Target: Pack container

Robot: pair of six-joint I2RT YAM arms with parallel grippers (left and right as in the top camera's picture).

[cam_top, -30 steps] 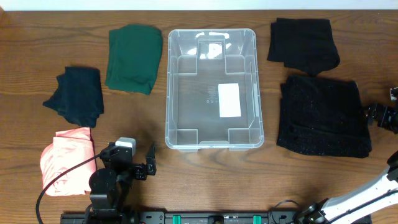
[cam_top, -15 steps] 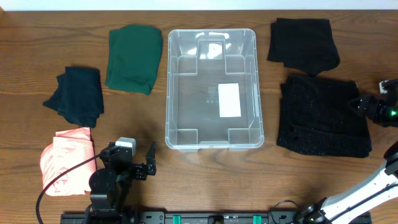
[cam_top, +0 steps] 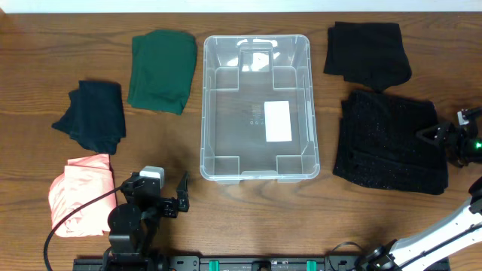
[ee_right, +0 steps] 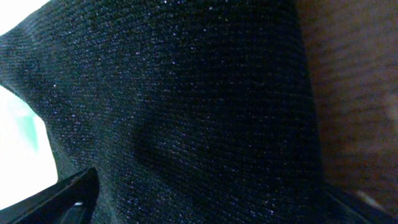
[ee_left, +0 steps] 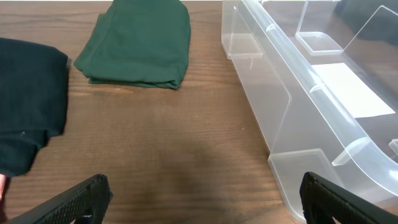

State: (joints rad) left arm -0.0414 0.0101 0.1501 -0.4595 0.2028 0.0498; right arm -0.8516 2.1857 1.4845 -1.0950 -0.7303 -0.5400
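right gripper (ee_right: pixel 208 196) spread wide over black knit (cam_top: pixel 388 143), frame right, lined up to grab it for the container (cam_top: pixel 256 169) (left gripper (ee_left: pixel 204 186) idle, likewise released).

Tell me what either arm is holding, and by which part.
Nothing. Left fingers hang open; right fingers are open at the right edge of the black knit.

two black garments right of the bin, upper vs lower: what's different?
Size: the upper garment is smaller; the lower garment is clearly larger. Texture: the upper garment looks plain; the lower garment is a speckled knit. Contact: the right gripper sits at the lower garment's right edge; no gripper is at the upper garment. Shared: both are black, folded, outside the bin.
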